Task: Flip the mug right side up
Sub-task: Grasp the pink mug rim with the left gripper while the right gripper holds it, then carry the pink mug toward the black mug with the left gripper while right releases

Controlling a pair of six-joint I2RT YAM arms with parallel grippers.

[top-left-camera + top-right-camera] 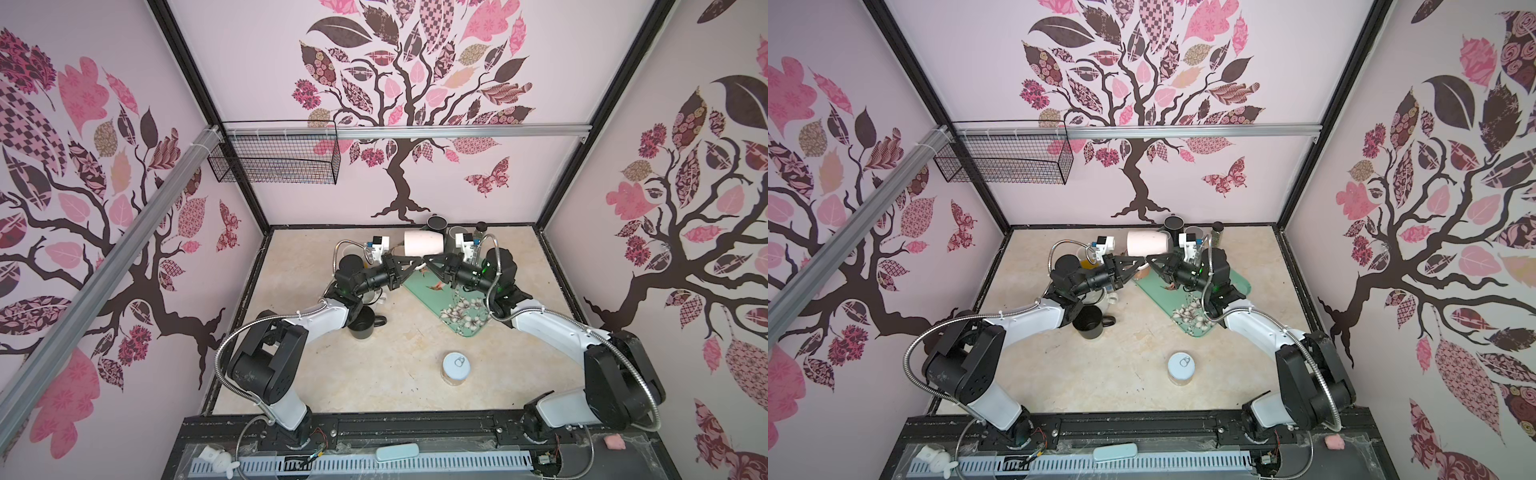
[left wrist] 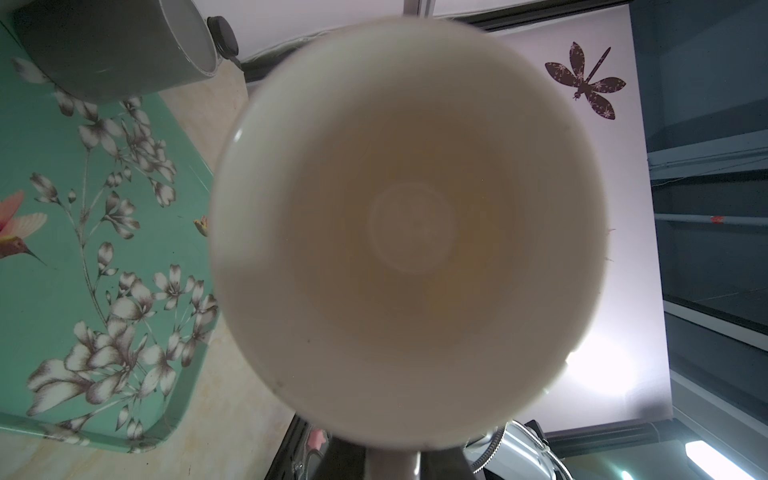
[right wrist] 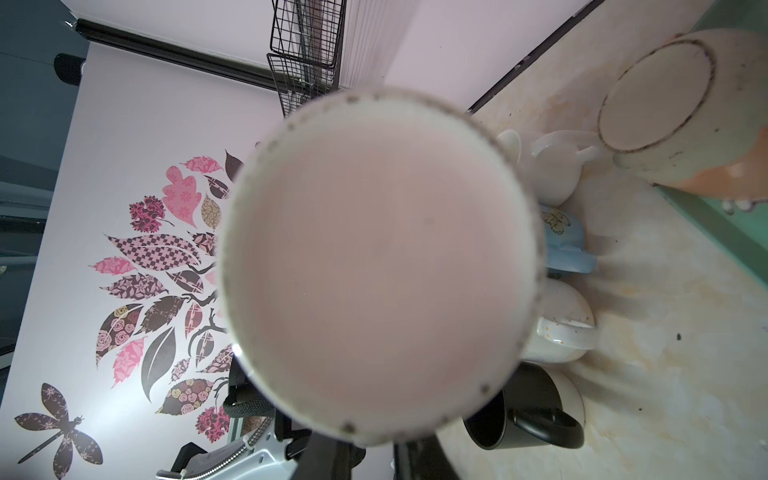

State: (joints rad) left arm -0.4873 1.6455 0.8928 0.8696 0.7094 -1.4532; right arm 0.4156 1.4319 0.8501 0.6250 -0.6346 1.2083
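Both arms stretch forward and bend inward: the left arm [image 1: 324, 313] and right arm [image 1: 540, 324] meet tip to tip over the far tabletop [image 1: 374, 374]. The mug [image 1: 423, 244] hangs on its side above the tray's [image 1: 422, 291] far end, mouth toward the left wrist. The right fingers [image 1: 435, 262] pinch shut on its underside. The left fingers [image 1: 409, 266] are drawn close together beside them, and whether they grip, I cannot tell.

The left arm [image 1: 320, 316] and the right arm [image 1: 548, 328] have white links and black joints. A ribbed metal hose [image 1: 258, 321] runs along each one. The left gripper [image 1: 419, 263] and the right gripper [image 1: 428, 258] are black, with triangular fingers. A small green light [image 1: 484, 266] shines near each wrist.
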